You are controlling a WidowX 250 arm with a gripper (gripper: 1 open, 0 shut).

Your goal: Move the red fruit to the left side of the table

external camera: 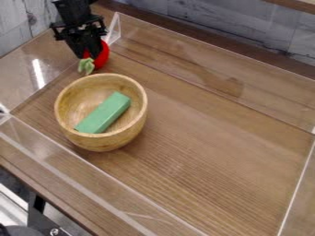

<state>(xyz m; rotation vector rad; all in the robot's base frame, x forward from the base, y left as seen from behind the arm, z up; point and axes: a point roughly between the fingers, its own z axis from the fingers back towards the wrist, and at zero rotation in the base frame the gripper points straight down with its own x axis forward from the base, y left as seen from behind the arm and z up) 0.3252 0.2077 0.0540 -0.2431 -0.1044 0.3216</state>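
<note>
At the upper left of the frame, your gripper (pixel 87 53) points steeply down over the red fruit (pixel 99 53), which sits on the table (pixel 209 111) close to the clear wall, just above the wooden bowl (pixel 102 112) holding a green block (pixel 103 112). That corner looks like the intended drop spot, so the fruit seems delivered. Your fingers stand around it, its green stem showing below them. I cannot tell whether the jaws grip it or have let go; dark fingers hide the contact.
</note>
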